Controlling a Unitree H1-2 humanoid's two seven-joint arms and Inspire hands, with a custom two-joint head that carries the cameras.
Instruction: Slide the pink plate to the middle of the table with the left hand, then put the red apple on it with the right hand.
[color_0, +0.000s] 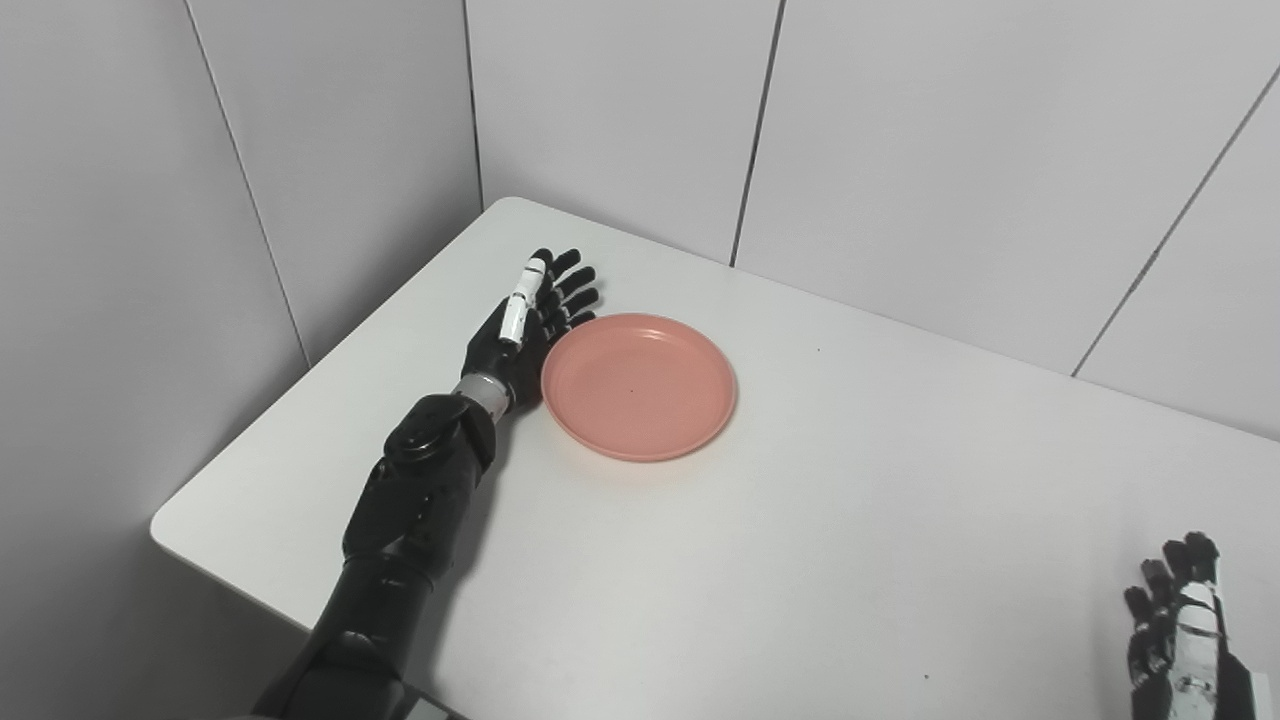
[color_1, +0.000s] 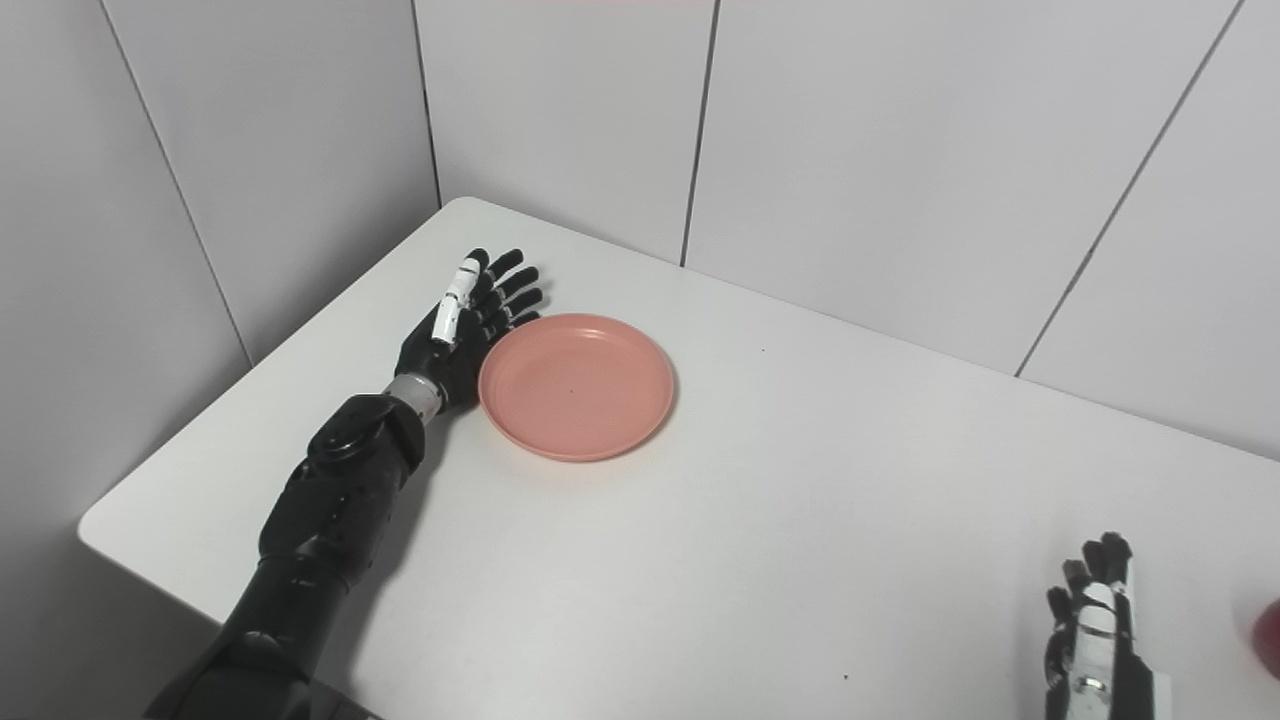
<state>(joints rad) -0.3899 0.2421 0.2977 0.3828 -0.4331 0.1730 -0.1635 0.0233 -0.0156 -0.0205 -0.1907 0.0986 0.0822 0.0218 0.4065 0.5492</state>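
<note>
— What carries it all?
— A plain white table set into a corner of pale grey panelled walls.

— And the round pink plastic plate?
— Toward the table's far left corner, the left hand flat against its left rim, fingers spread, holding nothing.

— The right hand?
— Near the front right edge, fingers apart, empty; a red apple barely shows beside it.

Two head cameras side by side, looking down from above the near edge, facing the far corner walls, sharing the worktop, right view offset slightly rightward
</note>
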